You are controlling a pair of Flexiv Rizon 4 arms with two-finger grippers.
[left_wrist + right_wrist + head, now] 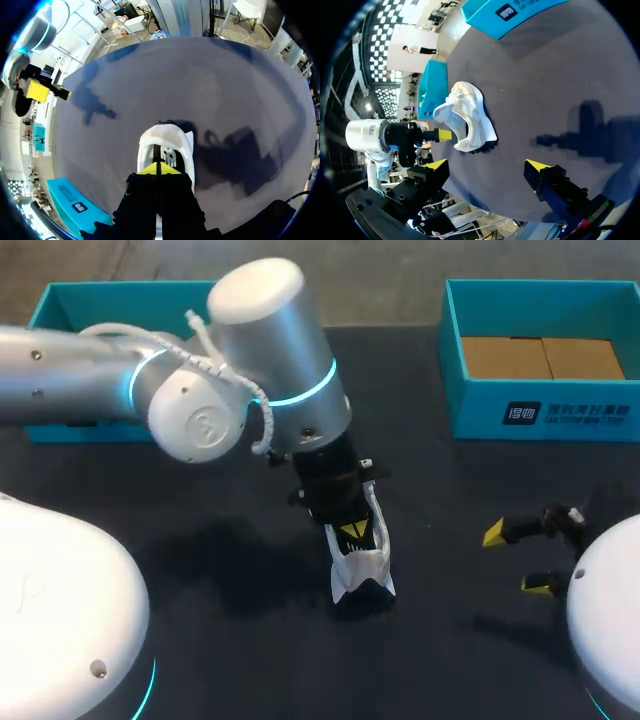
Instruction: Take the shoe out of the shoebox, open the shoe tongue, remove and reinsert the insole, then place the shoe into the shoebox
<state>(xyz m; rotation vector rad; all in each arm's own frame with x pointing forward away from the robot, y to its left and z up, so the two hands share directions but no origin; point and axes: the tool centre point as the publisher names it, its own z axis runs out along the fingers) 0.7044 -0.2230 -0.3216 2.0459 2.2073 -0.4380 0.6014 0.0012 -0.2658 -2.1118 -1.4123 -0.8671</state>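
Standing on the counter, the shoe is outside both boxes.
My left end effector is narrow, tips together at the shoe's mouth. My right end effector is wide, holding nothing. The right box holds brown cardboard; the left box is mostly hidden behind my arm.

the left arm is hanging over the shoe, blocking it from above. bare table is lying open between the shoe and the right gripper, and toward the shoebox too.
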